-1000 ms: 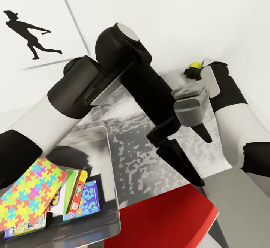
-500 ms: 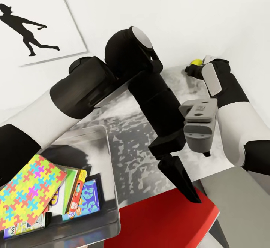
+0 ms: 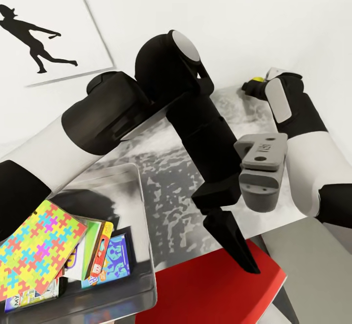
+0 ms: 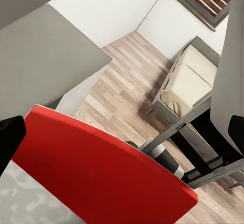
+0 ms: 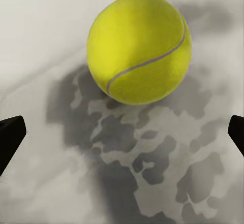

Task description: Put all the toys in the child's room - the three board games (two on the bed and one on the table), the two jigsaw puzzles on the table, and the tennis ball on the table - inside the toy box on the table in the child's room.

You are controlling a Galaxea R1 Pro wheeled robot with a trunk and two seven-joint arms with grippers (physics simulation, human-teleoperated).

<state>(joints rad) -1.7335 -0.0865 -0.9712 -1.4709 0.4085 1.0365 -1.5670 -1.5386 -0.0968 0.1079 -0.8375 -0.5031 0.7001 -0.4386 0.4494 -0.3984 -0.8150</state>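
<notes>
Overhead, from the head view: left pincer (image 3: 234,243) hanging empty over the desk (image 3: 171,177) edge above a red chair (image 3: 215,289), jaws seemingly parted; right pincer (image 3: 250,87) reaching to the far corner beside the tennis ball (image 3: 256,80); toy box (image 3: 142,245) at near left holding a jigsaw puzzle (image 3: 36,248) and board games (image 3: 105,258).

Left wrist view: fingertips wide apart, bed (image 4: 190,82) beyond.

Right wrist view: fingertips spread wide, nothing gripped, ball resting on the desk just ahead.

A red chair seat (image 4: 96,176) below — beyond it wood floor (image 4: 122,89) and the beige-mattressed bed (image 4: 190,82).
</notes>
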